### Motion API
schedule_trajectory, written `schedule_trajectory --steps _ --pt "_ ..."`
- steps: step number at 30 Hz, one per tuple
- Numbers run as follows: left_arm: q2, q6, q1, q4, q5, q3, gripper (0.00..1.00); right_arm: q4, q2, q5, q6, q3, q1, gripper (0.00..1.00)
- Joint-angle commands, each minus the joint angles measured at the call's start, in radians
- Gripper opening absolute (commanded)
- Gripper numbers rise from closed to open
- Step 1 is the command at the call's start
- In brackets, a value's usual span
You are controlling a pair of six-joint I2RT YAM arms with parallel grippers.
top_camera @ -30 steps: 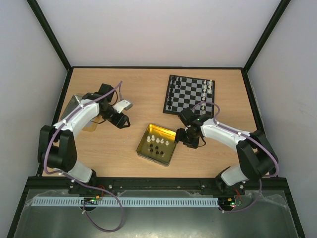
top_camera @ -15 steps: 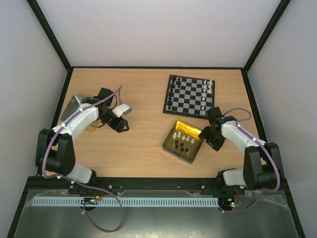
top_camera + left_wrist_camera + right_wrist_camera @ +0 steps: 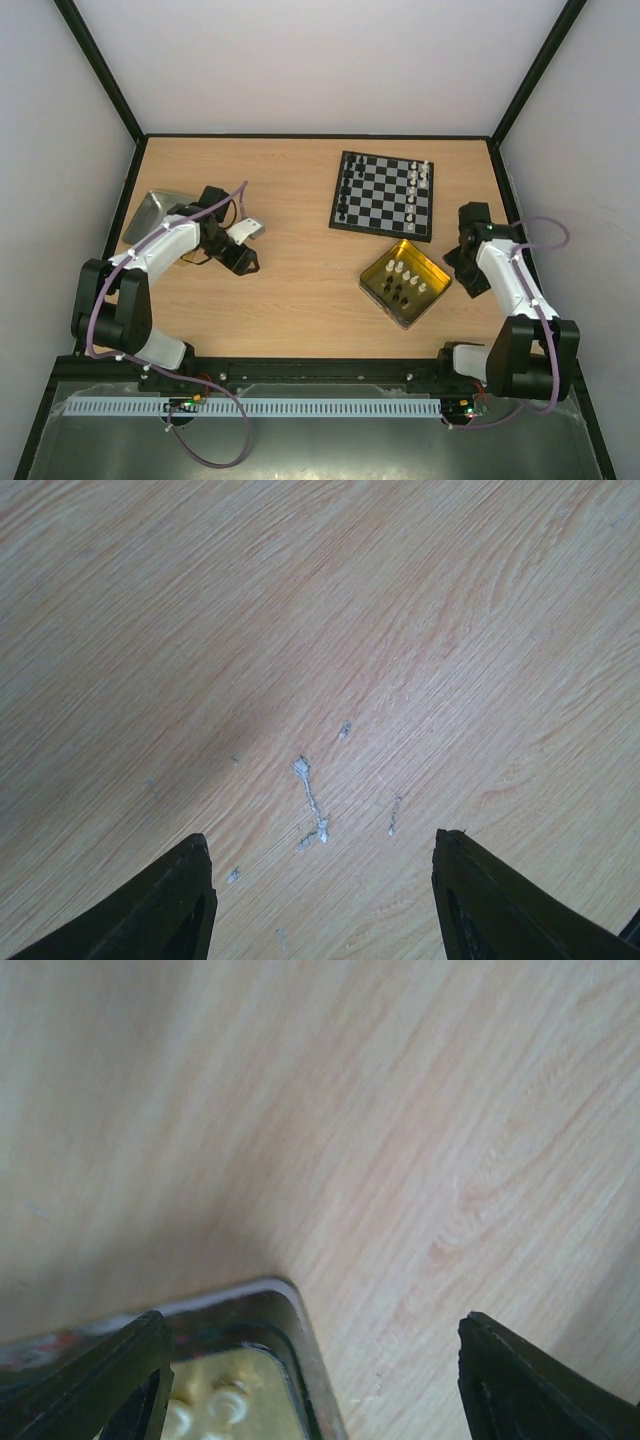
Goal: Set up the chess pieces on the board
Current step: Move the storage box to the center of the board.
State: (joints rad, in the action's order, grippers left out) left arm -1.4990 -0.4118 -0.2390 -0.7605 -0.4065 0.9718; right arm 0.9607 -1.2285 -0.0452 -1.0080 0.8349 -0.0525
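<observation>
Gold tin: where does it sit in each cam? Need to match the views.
Top external: the gold tin is right of centre, just nearer the arms than the board.
Left wrist: not in it, only bare table.
Right wrist: one corner of the tin at the bottom left.
Shared landmark: the cream pieces inside the tin, in the top external and right wrist views.
</observation>
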Motion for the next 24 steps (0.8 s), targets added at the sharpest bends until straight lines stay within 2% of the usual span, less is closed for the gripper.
schedule_trajectory --steps 1,4,7,9,13,15,19,24 --pt "0.032 -0.008 0.000 0.013 -0.011 -0.013 0.60 0.069 -0.020 -0.083 0.007 0.118 -0.019 0.74" --pt "0.031 -0.007 0.000 0.020 -0.010 -0.017 0.61 0.043 -0.010 -0.030 0.079 0.181 0.015 0.70" --pt "0.024 -0.001 0.000 0.029 -0.012 -0.018 0.61 -0.006 0.004 0.048 0.117 0.208 0.133 0.66" --pt "0.017 0.004 0.000 0.030 -0.018 -0.013 0.61 -0.035 -0.011 0.099 0.115 0.233 0.260 0.64" --pt "0.013 0.010 0.001 0.029 -0.019 -0.008 0.61 -0.049 -0.169 0.126 0.123 0.342 0.600 0.59" --pt "0.015 0.015 -0.001 0.030 -0.019 -0.011 0.61 -0.073 -0.242 0.167 0.133 0.377 0.690 0.59" --pt "0.019 0.023 -0.002 0.030 -0.018 -0.014 0.61 -0.157 -0.339 0.258 0.143 0.386 0.760 0.61" --pt "0.037 0.035 -0.001 0.032 -0.015 -0.011 0.61 -0.240 -0.416 0.295 0.154 0.356 0.765 0.62"
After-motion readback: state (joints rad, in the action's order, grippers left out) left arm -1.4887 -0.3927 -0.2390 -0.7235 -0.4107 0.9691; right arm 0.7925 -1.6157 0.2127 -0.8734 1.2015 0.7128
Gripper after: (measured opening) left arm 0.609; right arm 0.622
